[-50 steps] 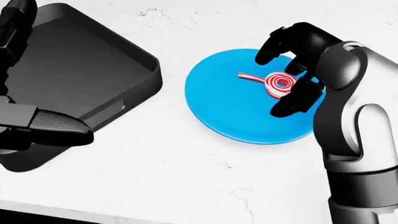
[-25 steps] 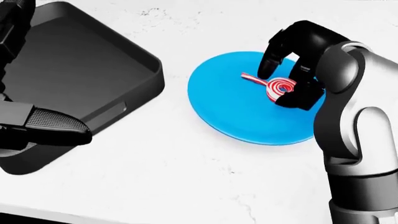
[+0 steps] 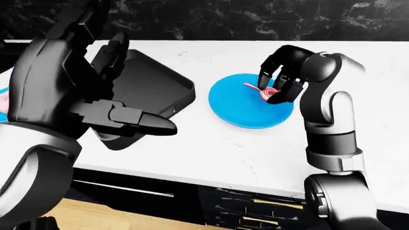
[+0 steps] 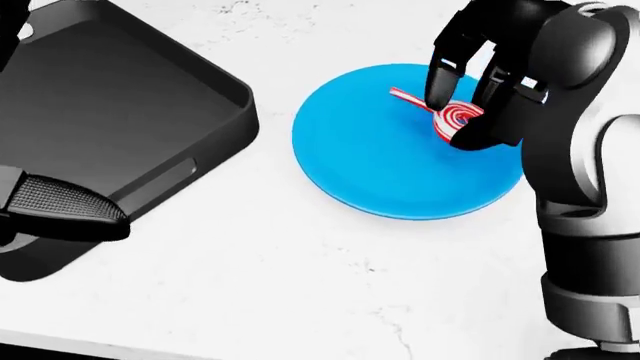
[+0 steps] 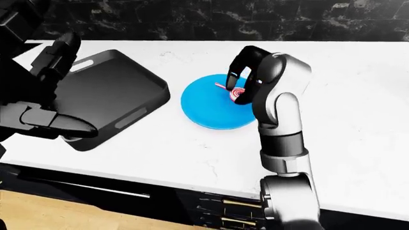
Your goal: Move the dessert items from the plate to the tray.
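Observation:
A red-and-white swirl lollipop (image 4: 458, 118) lies on the right part of the blue plate (image 4: 390, 169) in the head view. My right hand (image 4: 468, 112) is down over it, fingers closed round the candy disc, its stick (image 4: 405, 97) poking out to the left. A black tray (image 4: 100, 112) sits empty at the left of the plate. My left hand (image 5: 48, 103) hovers open over the tray's near left corner, holding nothing.
Plate and tray rest on a white marble counter (image 4: 300, 277) with a dark backsplash (image 5: 211, 19) behind. Dark drawers (image 5: 217, 206) run below the counter's near edge. Something coloured shows at the far left edge (image 3: 3, 103) of the left-eye view.
My right hand's fingers closed from spread around the lollipop to pinched on it. The head view also shifted a little, so the plate and tray sit slightly differently.

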